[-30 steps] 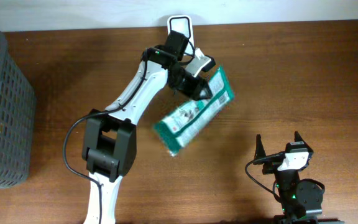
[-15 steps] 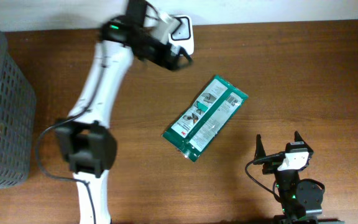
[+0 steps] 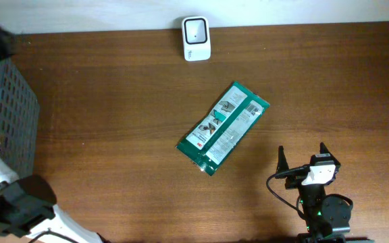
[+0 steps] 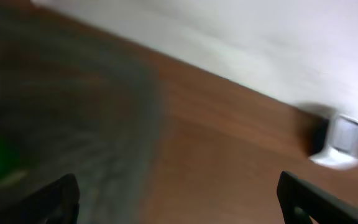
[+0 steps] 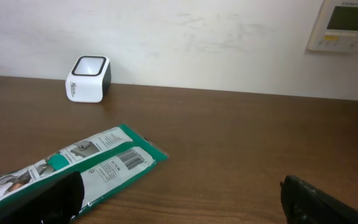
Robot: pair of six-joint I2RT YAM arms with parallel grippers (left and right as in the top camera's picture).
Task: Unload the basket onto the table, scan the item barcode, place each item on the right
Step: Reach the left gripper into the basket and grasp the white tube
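Tabletop (image 3: 113, 101): brown wood, carrying 1 packet and 1 scanner.
Basket (image 3: 9, 115): grey, at the left edge, beside the left arm.
Packet (image 3: 223, 127): flat mid-tabletop, barcode up, untouched, well apart from the scanner.
Scanner (image 3: 196, 29): white, far edge, window tilted up, seemingly for reading.
Left fingers (image 4: 58, 202): spread wide, empty.
Right fingers (image 5: 55, 199): spread wide, empty, near the packet.

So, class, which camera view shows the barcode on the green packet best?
The right wrist view: the packet lies close, label up, and the bars of its barcode can be made out. The overhead view shows the whole packet, but the barcode is tiny there. The left wrist view is blurred and shows no packet.
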